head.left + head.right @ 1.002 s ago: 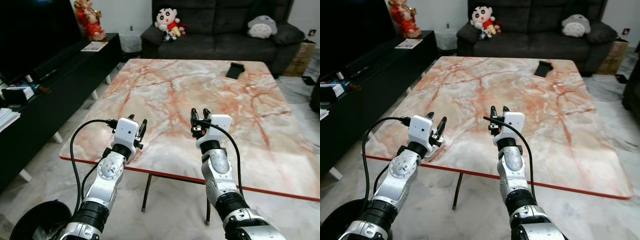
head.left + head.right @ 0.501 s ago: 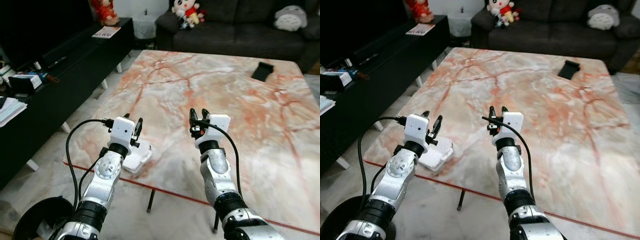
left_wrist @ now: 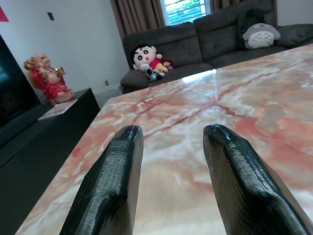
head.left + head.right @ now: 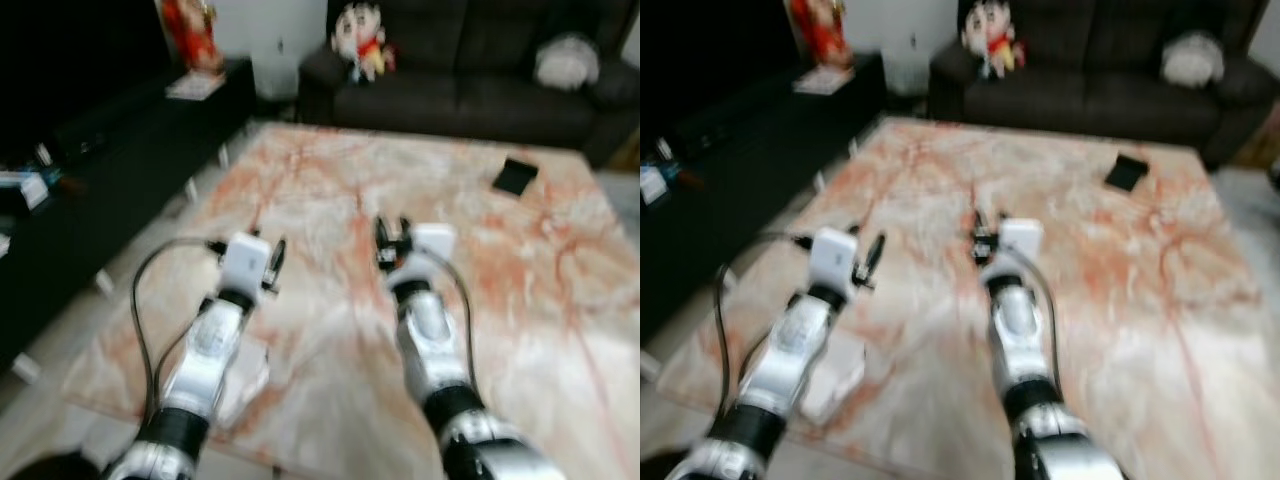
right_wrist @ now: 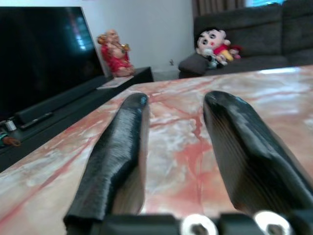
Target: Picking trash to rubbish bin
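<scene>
Both eye views are blurred. A flat white piece of trash lies on the marble table near its front left edge, partly under my left forearm. My left gripper hovers above the table beyond it, open, with nothing between its fingers. My right gripper is held beside it over the table's middle, also open and empty, as the right wrist view shows between its fingers. A dark round shape at the bottom left corner may be the bin.
A flat black object lies on the far right of the table. Behind the table stands a dark sofa with plush toys. A black TV cabinet with a red figurine runs along the left.
The camera has moved forward over the table, and the picture is now blurred. The white trash has come into view under my left arm. Both grippers keep their open pose.
</scene>
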Robot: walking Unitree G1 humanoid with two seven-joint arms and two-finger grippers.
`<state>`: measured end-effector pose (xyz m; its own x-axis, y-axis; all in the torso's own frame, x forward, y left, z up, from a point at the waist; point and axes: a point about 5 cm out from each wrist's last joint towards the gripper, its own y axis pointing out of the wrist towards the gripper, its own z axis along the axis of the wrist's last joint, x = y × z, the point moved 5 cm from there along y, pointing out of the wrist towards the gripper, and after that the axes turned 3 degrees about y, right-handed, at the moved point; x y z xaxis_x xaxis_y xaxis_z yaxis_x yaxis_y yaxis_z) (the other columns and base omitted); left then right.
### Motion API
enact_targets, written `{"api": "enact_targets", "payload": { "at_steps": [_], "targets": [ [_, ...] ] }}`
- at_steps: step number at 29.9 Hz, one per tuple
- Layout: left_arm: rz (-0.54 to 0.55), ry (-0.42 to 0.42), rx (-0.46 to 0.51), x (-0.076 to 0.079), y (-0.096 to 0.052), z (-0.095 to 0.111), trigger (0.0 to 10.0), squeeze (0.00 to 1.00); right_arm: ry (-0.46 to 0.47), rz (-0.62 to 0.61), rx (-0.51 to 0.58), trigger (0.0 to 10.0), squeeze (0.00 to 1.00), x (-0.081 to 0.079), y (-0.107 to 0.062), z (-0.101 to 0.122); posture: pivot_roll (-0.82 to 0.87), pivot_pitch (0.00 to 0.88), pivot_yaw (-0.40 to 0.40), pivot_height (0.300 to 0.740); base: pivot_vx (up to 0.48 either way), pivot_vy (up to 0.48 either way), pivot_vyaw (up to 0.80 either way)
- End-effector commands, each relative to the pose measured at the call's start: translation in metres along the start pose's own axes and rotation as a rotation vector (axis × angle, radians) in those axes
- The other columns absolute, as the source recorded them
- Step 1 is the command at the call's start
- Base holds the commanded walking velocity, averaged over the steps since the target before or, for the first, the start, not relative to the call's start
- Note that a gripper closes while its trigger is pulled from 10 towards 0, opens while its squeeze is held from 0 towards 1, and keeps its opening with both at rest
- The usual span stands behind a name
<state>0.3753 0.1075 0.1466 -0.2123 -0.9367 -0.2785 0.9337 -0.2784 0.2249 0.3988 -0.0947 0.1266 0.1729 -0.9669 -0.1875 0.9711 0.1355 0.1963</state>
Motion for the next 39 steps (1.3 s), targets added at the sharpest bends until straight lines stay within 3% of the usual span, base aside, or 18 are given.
{"api": "enact_targets", "payload": {
  "at_steps": [1,9,15,17,23,28,39],
  "targets": [
    [-0.024,0.015,0.014,0.007,0.001,0.005,10.0,0.0,-0.003,-0.016,0.006,10.0,0.0,0.007,0.0,0.002,0.21,0.0,0.046,0.74,0.0,0.0,0.0],
    [-0.053,0.021,0.016,0.009,-0.004,0.011,10.0,0.0,-0.001,-0.012,-0.001,10.0,0.0,0.006,-0.001,0.001,0.21,0.0,0.046,0.74,0.0,0.0,0.0],
    [-0.052,0.078,-0.004,-0.001,-0.009,0.016,10.0,0.0,0.002,-0.006,-0.007,10.0,0.0,0.004,-0.001,-0.001,0.22,0.0,0.048,0.74,0.0,0.0,0.0],
    [-0.061,0.133,-0.045,-0.005,-0.014,0.011,10.0,0.0,0.002,-0.002,-0.011,10.0,0.0,0.003,-0.002,-0.002,0.22,0.0,0.048,0.74,0.0,0.0,0.0],
    [-0.085,0.176,-0.151,-0.01,-0.029,-0.011,10.0,0.0,0.005,0.01,-0.021,10.0,0.0,0.0,-0.001,-0.004,0.22,0.0,0.048,0.74,0.0,0.0,0.0],
    [-0.187,0.247,-0.289,-0.003,-0.043,-0.034,10.0,0.0,0.003,0.022,-0.031,10.0,0.0,-0.002,-0.002,-0.006,0.23,0.0,0.043,0.74,0.0,0.0,0.0],
    [-0.328,0.466,-0.302,0.012,-0.05,-0.017,10.0,0.0,0.006,0.044,-0.045,10.0,0.0,-0.008,-0.003,-0.01,0.23,0.0,0.04,0.74,0.0,0.0,0.0]
  ]
}}
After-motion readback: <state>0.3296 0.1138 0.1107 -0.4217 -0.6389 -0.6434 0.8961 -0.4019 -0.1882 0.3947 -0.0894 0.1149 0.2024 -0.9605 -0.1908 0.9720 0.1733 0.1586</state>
